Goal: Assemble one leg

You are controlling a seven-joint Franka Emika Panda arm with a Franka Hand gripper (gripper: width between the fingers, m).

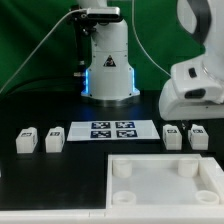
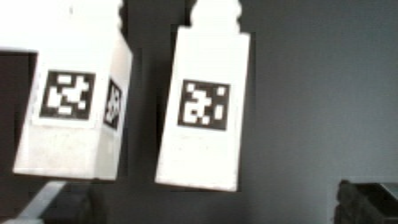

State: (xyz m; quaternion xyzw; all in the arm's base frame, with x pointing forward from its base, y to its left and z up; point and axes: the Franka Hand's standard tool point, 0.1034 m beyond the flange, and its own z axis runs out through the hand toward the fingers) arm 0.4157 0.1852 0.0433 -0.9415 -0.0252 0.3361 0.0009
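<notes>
One large white tray piece [image 1: 165, 185] with round corner sockets lies on the black table [image 1: 60, 195], on the camera's side of the marker board [image 1: 112, 130]. Behind the board I see the arm's base [image 1: 108, 65]. Its white wrist housing [image 1: 195, 85] hangs past the board's end at the exterior view's right and hides the gripper from that camera.

Four legs flank the board. At the exterior view's left are the outer left leg [image 1: 24, 140] and the inner left leg [image 1: 54, 140]. At its right, under the housing, are the inner right leg [image 1: 172, 136] and the outer right leg [image 1: 197, 135].

My wrist view shows one tagged leg [image 2: 210, 110] beside a second tagged leg [image 2: 71, 110], narrowly apart. The gripper [image 2: 210, 205] looks spread wide, with one finger [image 2: 50, 200] at the frame's edge, and it holds nothing.
</notes>
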